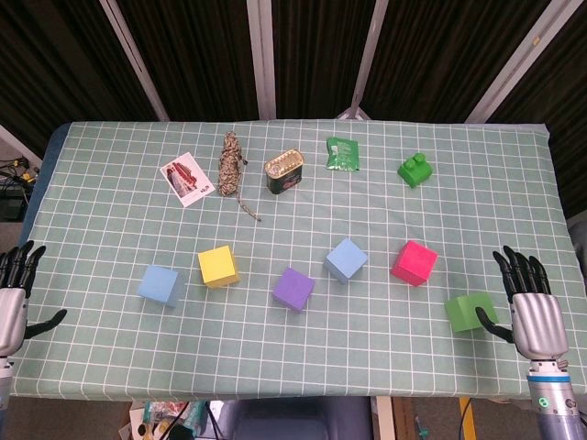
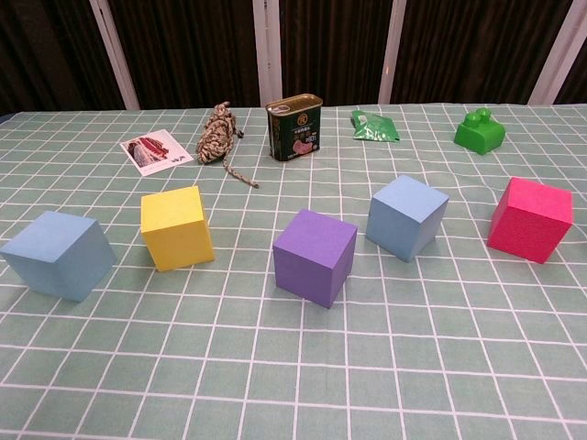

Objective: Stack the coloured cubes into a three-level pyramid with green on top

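Tin can (image 1: 283, 173), rope bundle (image 1: 230, 163), card (image 1: 186, 179) behind cubes

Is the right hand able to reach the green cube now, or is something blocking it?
Probably yes. The right hand is open and sits just beside the green cube at the table's near right edge, with nothing between them; the pink cube stands further back.

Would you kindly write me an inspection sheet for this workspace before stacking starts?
Surface: green checked cloth, flat.
Job's things: light blue cube, yellow cube, purple cube, blue cube, pink cube, green cube; all apart, none stacked.
Clutter: card, rope, tin, green packet, green toy.
Hands: left hand and right hand open, empty.
Cables: nothing seen on the cloth.
Surroundings: dark curtain.
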Robot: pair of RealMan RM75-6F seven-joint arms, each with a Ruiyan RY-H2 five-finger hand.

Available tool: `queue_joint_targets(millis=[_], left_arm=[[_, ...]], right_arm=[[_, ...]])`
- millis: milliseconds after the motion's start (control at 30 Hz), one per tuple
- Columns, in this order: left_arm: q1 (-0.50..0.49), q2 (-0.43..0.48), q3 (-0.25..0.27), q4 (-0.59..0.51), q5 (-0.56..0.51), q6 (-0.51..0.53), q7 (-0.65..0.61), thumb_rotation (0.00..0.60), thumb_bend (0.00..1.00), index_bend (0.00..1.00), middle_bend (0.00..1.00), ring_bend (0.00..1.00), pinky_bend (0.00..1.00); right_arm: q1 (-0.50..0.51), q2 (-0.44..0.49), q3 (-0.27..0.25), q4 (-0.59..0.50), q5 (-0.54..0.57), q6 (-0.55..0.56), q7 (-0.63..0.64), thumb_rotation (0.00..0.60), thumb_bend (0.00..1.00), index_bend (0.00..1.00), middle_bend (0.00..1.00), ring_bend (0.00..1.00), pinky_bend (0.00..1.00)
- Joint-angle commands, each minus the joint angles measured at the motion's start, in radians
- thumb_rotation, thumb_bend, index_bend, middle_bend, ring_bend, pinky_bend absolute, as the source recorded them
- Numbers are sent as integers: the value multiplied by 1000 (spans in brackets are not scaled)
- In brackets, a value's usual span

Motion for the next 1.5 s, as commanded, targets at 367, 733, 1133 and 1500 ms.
queue_joint_targets(millis=[367, 733, 1133, 1500], left_arm=[[-5, 14, 10, -19, -14, -35, 6, 600, 0, 0, 0, 0, 0], [-8, 21, 14, -36, -21, -48, 21, 600, 0, 0, 0, 0, 0], [-19, 39, 13, -72, -38, -80, 20, 600, 27, 0, 0, 0, 0], [-133, 71, -71, -259, -89, -179, 161, 600, 107, 0, 56, 0, 0]], right_arm=[[1, -1, -2, 2, -4, 1, 7, 600, 294, 0, 0, 0, 0], [2, 3, -6, -4, -7, -3, 22, 600, 295, 0, 0, 0, 0], [6, 4, -8, -13, 6, -22, 24, 600, 295, 0, 0, 0, 0], [11, 6, -5, -23, 18, -36, 26, 600, 295, 0, 0, 0, 0]])
